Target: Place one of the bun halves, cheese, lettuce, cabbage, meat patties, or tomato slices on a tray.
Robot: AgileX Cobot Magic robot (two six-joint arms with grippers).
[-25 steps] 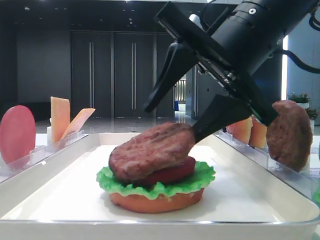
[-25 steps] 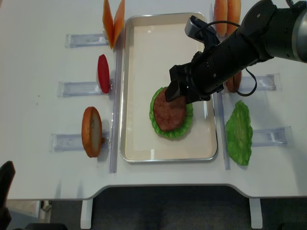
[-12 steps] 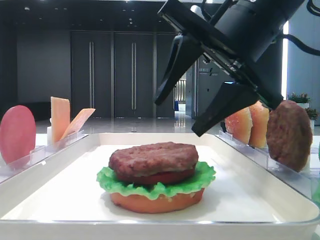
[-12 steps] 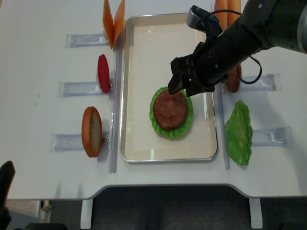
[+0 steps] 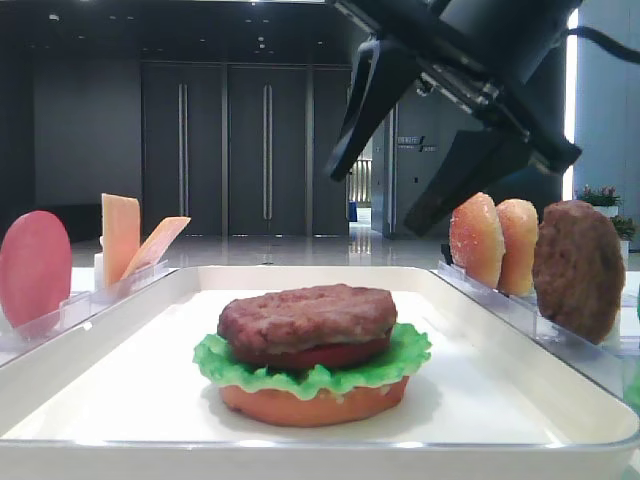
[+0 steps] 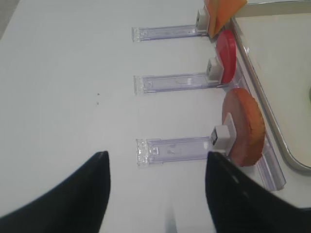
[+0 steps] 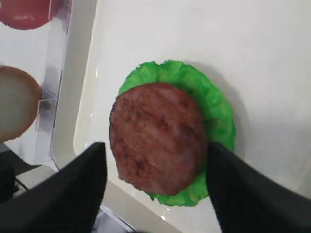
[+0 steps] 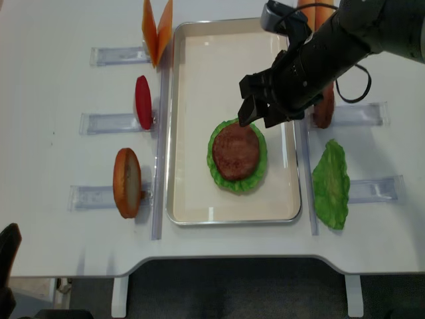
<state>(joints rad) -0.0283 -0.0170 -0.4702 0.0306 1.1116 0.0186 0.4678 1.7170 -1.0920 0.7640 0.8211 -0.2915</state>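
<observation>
With its jaws spread wide and gripping nothing, the right claw hovers above the meat patty, which sits flat atop tomato, lettuce and bun, mid-tray. The left claw also gapes empty.

You see: tray centre | stack in it: bun half, lettuce, tomato slice, meat patty on top | racks left and right of tray | spare lettuce leaf right.
</observation>
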